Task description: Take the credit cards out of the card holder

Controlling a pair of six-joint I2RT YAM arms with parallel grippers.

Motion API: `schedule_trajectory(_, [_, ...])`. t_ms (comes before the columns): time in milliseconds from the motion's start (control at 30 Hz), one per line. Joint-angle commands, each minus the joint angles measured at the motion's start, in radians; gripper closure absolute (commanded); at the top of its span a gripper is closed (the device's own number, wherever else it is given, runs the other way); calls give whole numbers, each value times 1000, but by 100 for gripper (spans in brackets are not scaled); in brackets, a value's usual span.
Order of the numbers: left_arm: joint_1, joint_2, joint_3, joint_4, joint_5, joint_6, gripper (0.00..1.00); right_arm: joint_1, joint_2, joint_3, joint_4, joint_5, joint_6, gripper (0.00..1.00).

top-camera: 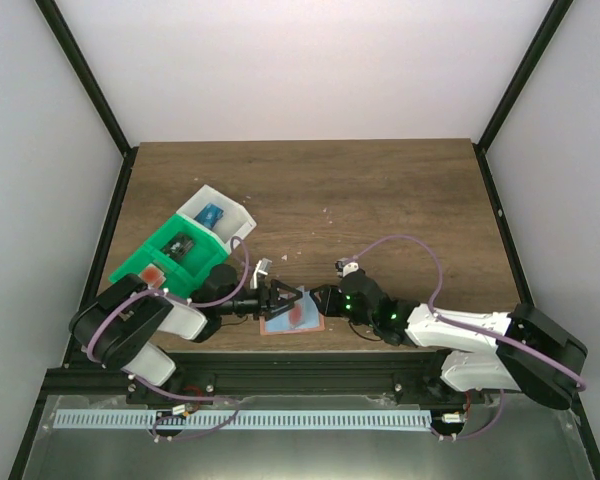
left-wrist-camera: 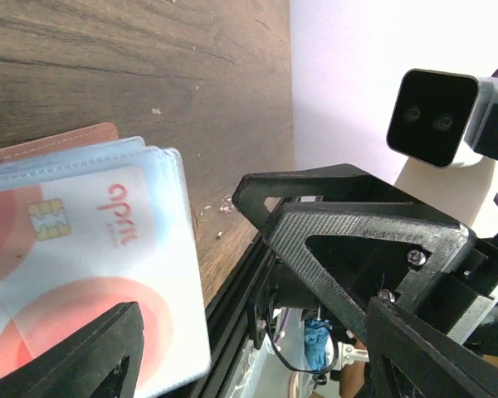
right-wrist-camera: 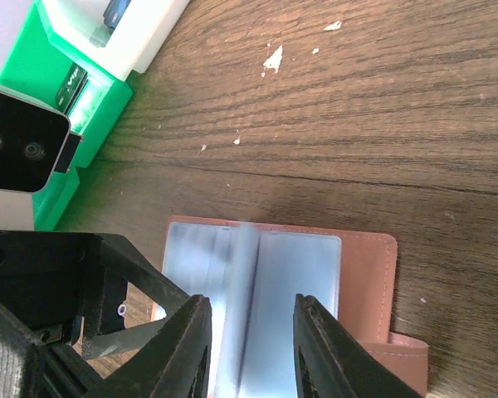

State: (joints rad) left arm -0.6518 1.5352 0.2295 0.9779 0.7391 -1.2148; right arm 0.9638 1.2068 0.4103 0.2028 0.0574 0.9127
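Far tabletop [top-camera: 400,190] free; green tray [top-camera: 140,262], white tray [top-camera: 202,197] block left; left pincer [top-camera: 285,302], right pincer [top-camera: 315,300] flank card holder [top-camera: 292,322].

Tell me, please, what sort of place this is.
Probably a robotics lab test cell: a wooden table boxed in by plain white walls and black frame posts, with a left arm and right arm bolted at its near edge.

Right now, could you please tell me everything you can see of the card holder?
The card holder lies open on the wooden table near its front edge, between the left gripper and the right gripper. Its salmon cover looks like leather, with a small tab on one side; clear plastic sleeves fill the inside. A red-and-white card with a chip shows through one sleeve. One sleeve stands up, blurred, between the right fingers; contact is unclear.
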Motion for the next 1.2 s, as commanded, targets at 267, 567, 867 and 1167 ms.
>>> schedule_trajectory(267, [-2, -41, 1, -37, -20, 58, 25, 4, 7, 7, 19, -20, -33, 71])
schedule_trajectory(567, [51, -106, -44, -118, -61, 100, 23, 4, 148, 45, 36, -98, -32, 71])
schedule_trajectory(867, [60, -34, -66, -31, -32, 81, 26, 4, 224, 61, 56, -141, -19, 73])
schedule_trajectory(1167, [60, 18, -65, -16, -35, 86, 33, 4, 233, 46, 25, -108, -1, 74])
